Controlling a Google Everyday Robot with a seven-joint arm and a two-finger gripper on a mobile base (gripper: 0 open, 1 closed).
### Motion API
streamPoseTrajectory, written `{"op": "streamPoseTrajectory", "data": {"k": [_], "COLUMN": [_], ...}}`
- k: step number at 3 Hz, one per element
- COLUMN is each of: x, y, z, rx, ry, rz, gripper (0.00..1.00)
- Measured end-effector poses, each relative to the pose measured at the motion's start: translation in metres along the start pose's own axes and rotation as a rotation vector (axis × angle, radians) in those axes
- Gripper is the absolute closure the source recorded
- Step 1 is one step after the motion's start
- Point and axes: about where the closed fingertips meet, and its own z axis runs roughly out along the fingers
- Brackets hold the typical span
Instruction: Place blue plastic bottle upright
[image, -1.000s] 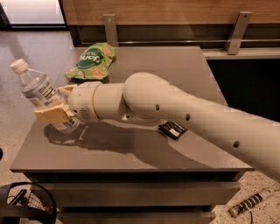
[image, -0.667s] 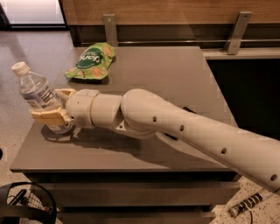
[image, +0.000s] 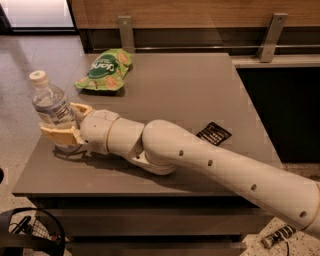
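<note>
The bottle (image: 50, 106) stands nearly upright near the front left corner of the surface (image: 175, 90), white cap on top, leaning slightly toward the left edge. My claw (image: 60, 121) is clamped around its lower half, one tan finger in front and one behind. I cannot tell whether its base sits flat. If I let go while it leans, I think it could tip over that edge onto the floor, and a careless pull-back might knock it down. The green snack bag (image: 102, 70) and black wrapper (image: 214, 133) lie well apart
</note>
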Motion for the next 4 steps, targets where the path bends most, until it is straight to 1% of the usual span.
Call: {"op": "streamPoseTrajectory", "data": {"k": [1, 3, 4], "x": [-0.0026, -0.0037, -0.0041], "y": [0.0000, 0.0023, 0.0035], "z": [0.0002, 0.0019, 0.0027], "rx": [0.000, -0.005, -0.007], "ry": [0.000, -0.001, -0.001], "rz": [0.000, -0.001, -0.002], "gripper": [0.82, 0.20, 0.00]}}
